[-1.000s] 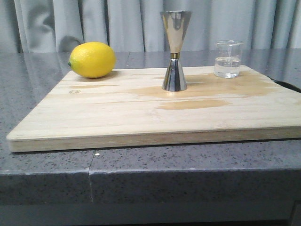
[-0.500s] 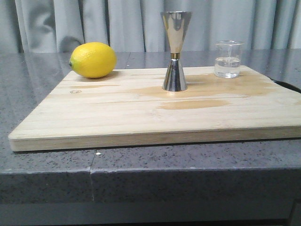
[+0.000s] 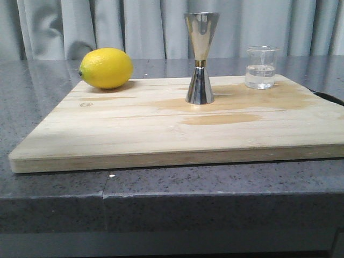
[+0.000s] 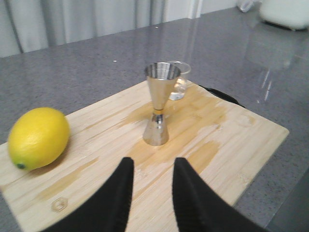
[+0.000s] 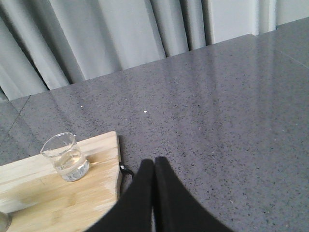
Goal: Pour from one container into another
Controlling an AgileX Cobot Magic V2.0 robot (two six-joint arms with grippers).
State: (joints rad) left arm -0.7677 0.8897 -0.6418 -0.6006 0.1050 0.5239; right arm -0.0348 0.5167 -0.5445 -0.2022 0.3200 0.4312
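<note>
A small clear glass beaker (image 3: pixel 261 67) with some clear liquid stands at the far right of the wooden board (image 3: pixel 134 134). The tall steel jigger (image 3: pixel 200 58) stands upright mid-board, left of the beaker. Seen from the left wrist, the jigger (image 4: pixel 160 103) stands ahead of my left gripper (image 4: pixel 152 164), which is open and empty above the board, and the beaker (image 4: pixel 179 81) shows just behind the jigger. My right gripper (image 5: pixel 154 162) is shut and empty over the grey counter, off the board's edge, with the beaker (image 5: pixel 65 157) apart from it. Neither gripper shows in the front view.
A yellow lemon (image 3: pixel 106 67) lies at the board's far left corner, also seen as the lemon (image 4: pixel 38 137) in the left wrist view. Wet patches darken the board around the jigger. A black cable (image 5: pixel 124 174) lies by the board's right edge. Grey curtains (image 3: pixel 107 27) hang behind.
The picture shifts by a few pixels between frames; the jigger, the beaker and the lemon stand where they were.
</note>
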